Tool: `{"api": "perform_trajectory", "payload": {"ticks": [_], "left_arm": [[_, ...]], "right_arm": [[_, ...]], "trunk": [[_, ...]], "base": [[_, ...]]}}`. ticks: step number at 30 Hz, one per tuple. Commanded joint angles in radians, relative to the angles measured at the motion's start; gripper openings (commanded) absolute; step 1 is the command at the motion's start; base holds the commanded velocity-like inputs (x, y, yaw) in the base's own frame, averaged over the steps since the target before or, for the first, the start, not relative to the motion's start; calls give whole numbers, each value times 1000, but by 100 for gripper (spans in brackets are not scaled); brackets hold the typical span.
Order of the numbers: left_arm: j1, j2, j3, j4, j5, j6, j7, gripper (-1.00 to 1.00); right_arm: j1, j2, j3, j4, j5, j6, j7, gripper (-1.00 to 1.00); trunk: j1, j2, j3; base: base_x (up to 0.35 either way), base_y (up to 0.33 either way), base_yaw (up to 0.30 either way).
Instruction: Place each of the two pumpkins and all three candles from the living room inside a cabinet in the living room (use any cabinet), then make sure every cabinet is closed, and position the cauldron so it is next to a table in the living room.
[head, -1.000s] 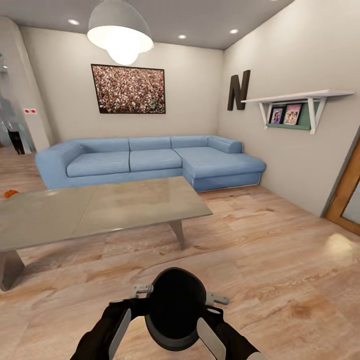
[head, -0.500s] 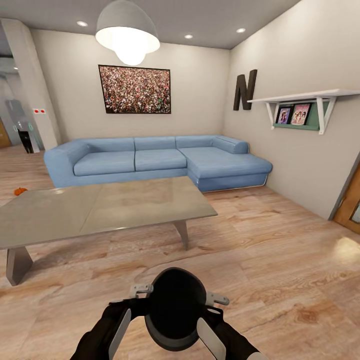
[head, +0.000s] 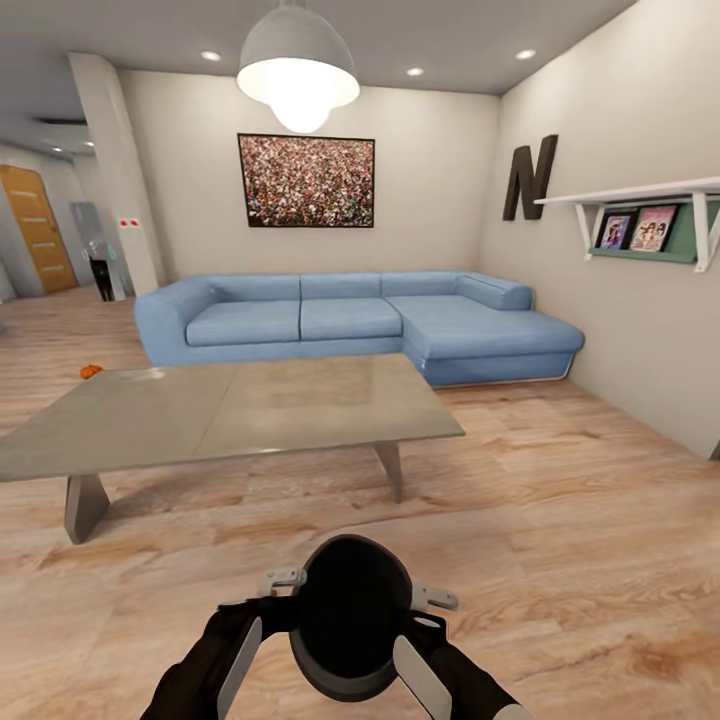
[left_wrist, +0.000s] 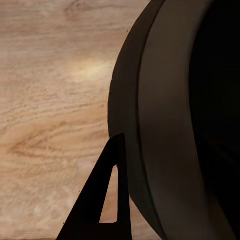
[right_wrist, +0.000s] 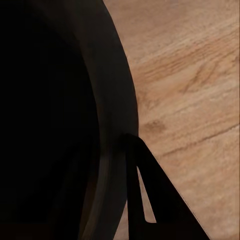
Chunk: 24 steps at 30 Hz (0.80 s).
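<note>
so the robot's in the living room with the black cauldron (head: 350, 615) carried right in front of its trunk, low in the head view, one arm on each side of it. the left claw (left_wrist: 107, 200) has a dark finger lying right against the cauldron's rounded outer wall in its wrist cam, and the right claw (right_wrist: 145, 195) looks the same on the other side, finger touching the rim area. only 1 finger of each is visible though, so i can't tell whether either claw is spread or pinched on the pot.

ahead is a long grey low table (head: 230, 415), its surface bare, and behind it a blue corner sofa (head: 350, 320) against the far wall. 1 small orange pumpkin (head: 91, 371) sits on the wood floor (head: 560, 500) just past the table's far left corner, near the sofa's end. there's a framed picture (head: 306, 181) over the sofa, a pendant lamp (head: 298, 70) above, and a wall shelf (head: 640, 205) on the right
</note>
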<state>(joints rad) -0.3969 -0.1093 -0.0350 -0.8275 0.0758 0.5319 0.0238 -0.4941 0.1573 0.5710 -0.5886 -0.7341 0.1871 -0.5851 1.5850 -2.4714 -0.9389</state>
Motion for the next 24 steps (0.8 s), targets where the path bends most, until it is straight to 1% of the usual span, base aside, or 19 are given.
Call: {"api": "perform_trajectory", "payload": {"ticks": [1, 4, 7, 12, 24], "left_arm": [[0, 0, 0, -1, -2, 5, 4, -100], [0, 0, 0, -1, -2, 5, 4, -100], [0, 0, 0, -1, -2, 5, 4, -100], [0, -1, 0, -1, -2, 5, 4, -100], [0, 0, 0, -1, -2, 5, 4, -100]], "right_arm": [[-1, -1, 3, -17, 16, 5, -7, -100], [-1, -1, 3, -17, 16, 6, -7, -100], [-1, -1, 3, -17, 16, 6, -7, -100], [-1, -1, 3, -17, 16, 5, -7, -100], [-1, -1, 3, -17, 16, 7, -7, -100]], "trunk": [[0, -1, -1], [0, -1, -1], [0, -1, -1], [0, -1, -1], [0, -1, -1]], "base": [[0, 0, 286], [0, 0, 274], [23, 0, 130], [150, 0, 17], [206, 0, 1]]}}
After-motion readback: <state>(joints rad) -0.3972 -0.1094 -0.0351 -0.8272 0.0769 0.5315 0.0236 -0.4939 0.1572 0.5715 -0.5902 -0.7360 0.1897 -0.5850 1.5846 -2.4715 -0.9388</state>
